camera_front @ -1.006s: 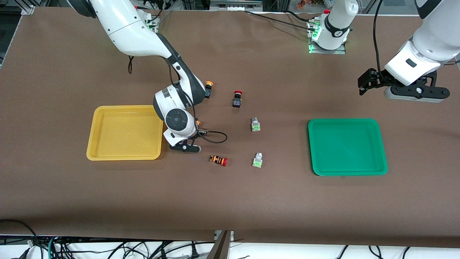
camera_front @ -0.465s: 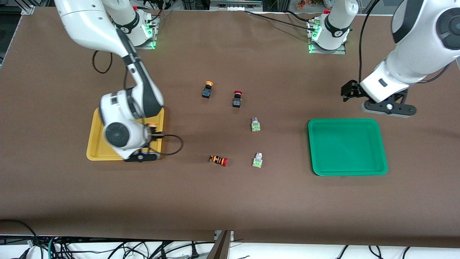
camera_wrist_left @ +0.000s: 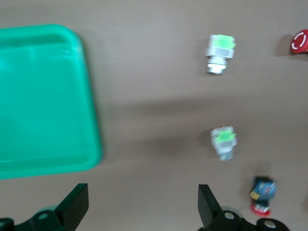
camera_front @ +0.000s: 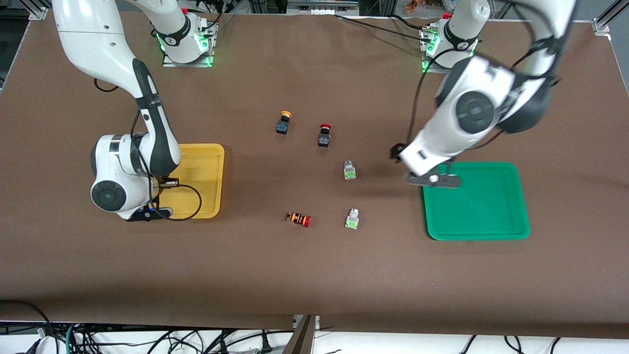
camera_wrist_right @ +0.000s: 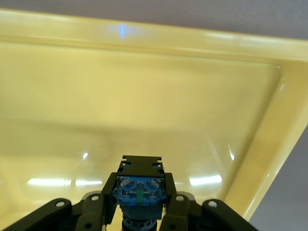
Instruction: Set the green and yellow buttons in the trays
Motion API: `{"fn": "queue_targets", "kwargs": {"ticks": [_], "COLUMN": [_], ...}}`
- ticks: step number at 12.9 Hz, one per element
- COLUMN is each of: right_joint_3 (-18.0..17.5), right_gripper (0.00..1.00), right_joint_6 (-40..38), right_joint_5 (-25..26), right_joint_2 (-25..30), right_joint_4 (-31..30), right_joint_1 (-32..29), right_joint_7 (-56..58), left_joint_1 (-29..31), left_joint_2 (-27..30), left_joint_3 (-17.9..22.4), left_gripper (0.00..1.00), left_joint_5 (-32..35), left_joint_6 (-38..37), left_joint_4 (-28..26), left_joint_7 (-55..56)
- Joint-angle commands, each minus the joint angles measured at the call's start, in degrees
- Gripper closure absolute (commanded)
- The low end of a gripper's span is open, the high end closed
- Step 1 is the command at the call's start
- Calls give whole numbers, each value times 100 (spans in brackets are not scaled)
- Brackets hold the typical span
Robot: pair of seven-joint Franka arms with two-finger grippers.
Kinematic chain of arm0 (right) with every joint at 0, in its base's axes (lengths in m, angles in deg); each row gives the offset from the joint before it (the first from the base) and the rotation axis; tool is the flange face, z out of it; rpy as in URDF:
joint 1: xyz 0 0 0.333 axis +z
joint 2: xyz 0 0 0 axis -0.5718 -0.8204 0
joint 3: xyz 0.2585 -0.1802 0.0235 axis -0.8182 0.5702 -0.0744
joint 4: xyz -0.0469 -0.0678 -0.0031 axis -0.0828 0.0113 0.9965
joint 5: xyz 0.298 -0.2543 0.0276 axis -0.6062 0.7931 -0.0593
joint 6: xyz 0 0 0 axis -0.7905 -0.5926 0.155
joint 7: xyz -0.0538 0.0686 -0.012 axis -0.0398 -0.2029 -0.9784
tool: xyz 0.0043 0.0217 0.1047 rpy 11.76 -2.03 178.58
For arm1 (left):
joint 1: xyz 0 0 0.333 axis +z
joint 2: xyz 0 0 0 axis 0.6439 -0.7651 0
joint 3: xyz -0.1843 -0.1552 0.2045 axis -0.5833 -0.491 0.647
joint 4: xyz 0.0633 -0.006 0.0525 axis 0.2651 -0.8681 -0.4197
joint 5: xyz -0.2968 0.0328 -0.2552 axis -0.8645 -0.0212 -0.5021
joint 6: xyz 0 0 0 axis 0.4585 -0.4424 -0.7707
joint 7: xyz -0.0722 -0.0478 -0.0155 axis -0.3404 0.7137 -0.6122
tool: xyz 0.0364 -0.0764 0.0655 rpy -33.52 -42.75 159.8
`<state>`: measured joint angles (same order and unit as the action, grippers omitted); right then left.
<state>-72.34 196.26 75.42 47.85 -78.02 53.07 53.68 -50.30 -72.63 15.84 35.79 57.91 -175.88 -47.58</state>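
My right gripper (camera_front: 162, 186) hangs low over the yellow tray (camera_front: 199, 157), shut on a yellow button whose black body and blue base (camera_wrist_right: 139, 185) show between its fingers (camera_wrist_right: 96, 207). The tray's floor (camera_wrist_right: 144, 96) lies right under it. Another yellow button (camera_front: 283, 123) stands on the table. Two green buttons (camera_front: 349, 170) (camera_front: 352, 220) lie between the trays, and both (camera_wrist_left: 220, 48) (camera_wrist_left: 224, 142) appear in the left wrist view. My left gripper (camera_front: 433, 180) is open with nothing in it, over the edge of the green tray (camera_front: 476, 201) on the side toward the buttons. Its fingers (camera_wrist_left: 77, 209) stand wide apart.
A black switch with a red cap (camera_front: 324, 135) stands beside the free yellow button. A red-capped switch with an orange-striped body (camera_front: 299, 219) lies beside the green button nearer the front camera. The brown table (camera_front: 314, 275) stretches wide toward the front camera.
My right arm has carried the yellow button from the table beside the yellow tray to over the tray. My left arm has swung in from its end of the table to the green tray's edge.
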Motion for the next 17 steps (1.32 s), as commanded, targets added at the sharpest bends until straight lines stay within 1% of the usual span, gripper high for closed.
{"fn": "queue_targets", "kwargs": {"ticks": [1, 2, 3, 4, 5, 7, 9, 10, 11, 12, 13, 14, 15, 16, 17], "right_joint_3": [-10, -10, -10, -10, -10, -71, -368, -536, -642, -825, -1019, -1238, -1467, -1730, -2002], "right_gripper": [100, 100, 99, 49, 0, 0, 0, 0, 0, 0, 0, 0, 0, 0, 0], "right_joint_6": [391, 392, 418, 471, 428, 261, -570, -818, -838, -812, -812, -786, -725, -455, -95], "right_joint_5": [-46, -54, -55, -55, -63, -63, -98, -116, -125, -125, -125, -125, -125, -125, -125], "right_joint_2": [71, 71, 71, 62, 53, 123, 176, 185, 263, 299, 351, 404, 422, 570, 780], "right_joint_4": [-357, -375, -436, -445, -419, -297, 150, 309, 328, 293, 284, 258, 206, -47, -441], "right_joint_1": [-272, -308, -308, -326, -352, -291, -204, -99, -2, 95, 148, 227, 289, 315, 316], "right_joint_7": [333, 334, 334, 334, 334, 343, 238, 107, -199, -489, -770, -1243, -1796, -2237, -2572], "left_joint_1": [-515, -804, -990, -1035, -1053, -1254, -1273, -1264, -1282, -1317, -1317, -1317, -1291, -1256, -1212], "left_joint_2": [-788, -1008, -1202, -1352, -1475, -1651, -1774, -1818, -1854, -1889, -1898, -1907, -1881, -1837, -1732], "left_joint_3": [16, 51, 60, 60, 43, 51, 104, 113, 113, 122, 122, 122, 122, 122, 148], "left_gripper": [0, 0, 0, 0, 0, 0, 0, 0, 0, 22, 50, 71, 88, 96, 100], "left_joint_5": [5, 14, 188, 546, 776, 814, 831, 831, 831, 823, 831, 831, 831, 831, 831], "left_joint_6": [846, 1155, 1332, 1456, 1553, 1799, 2053, 2098, 2107, 2107, 2107, 2099, 2081, 2011, 1802], "left_joint_4": [120, 94, 94, 94, 85, 33, 15, 6, 6, 6, 6, -3, -3, 6, -3], "left_joint_7": [749, 961, 1111, 1208, 1348, 1446, 1534, 1543, 1569, 1639, 1657, 1648, 1648, 1648, 1622]}}
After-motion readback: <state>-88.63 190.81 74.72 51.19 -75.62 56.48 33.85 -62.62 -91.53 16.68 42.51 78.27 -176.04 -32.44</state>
